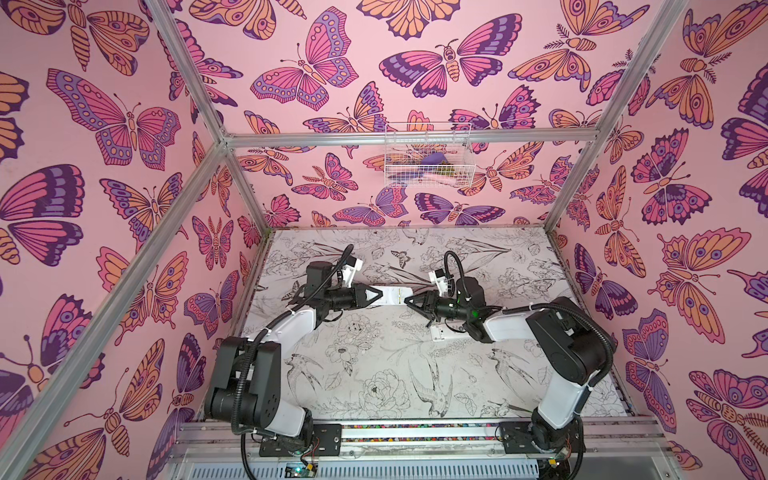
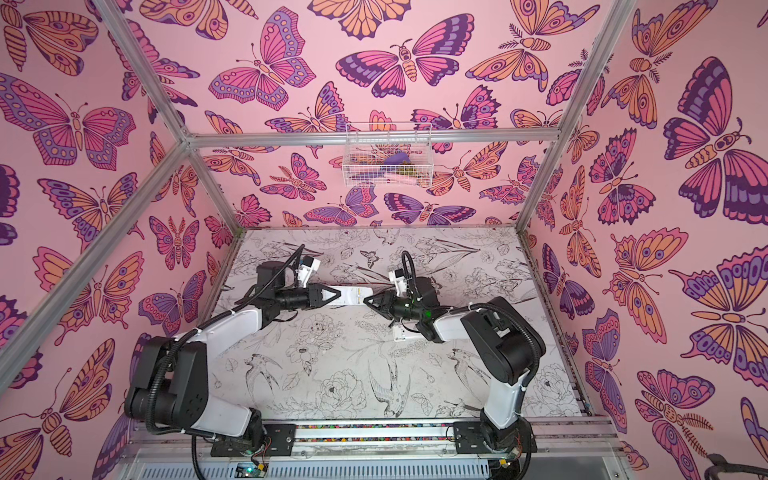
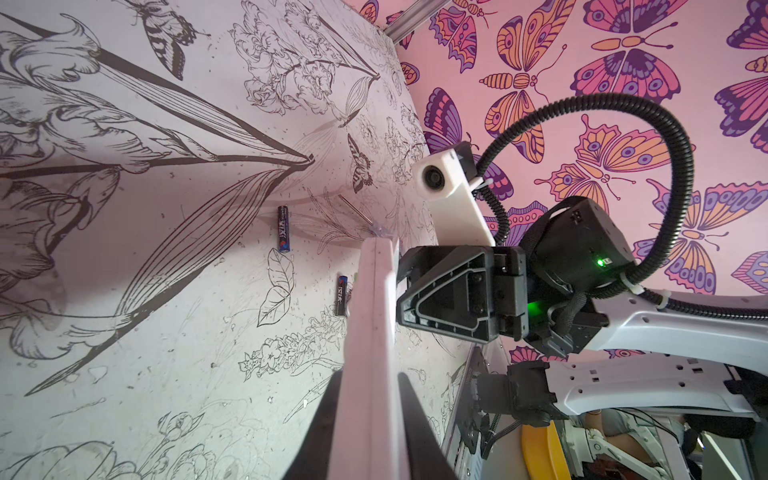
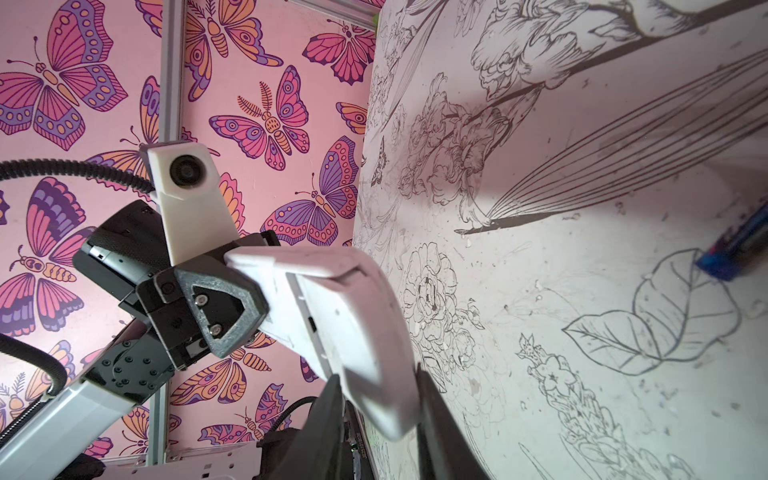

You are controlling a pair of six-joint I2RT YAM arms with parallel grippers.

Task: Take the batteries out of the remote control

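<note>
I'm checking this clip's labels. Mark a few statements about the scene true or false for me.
1. The left end effector and the right end effector grip opposite ends of one white remote. True.
2. No battery lies outside the remote. False: the left wrist view shows two black batteries lying on the table.
3. A wire basket hangs on the back wall. True.
4. The left end effector is open and empty. False: it is shut on the remote.
</note>
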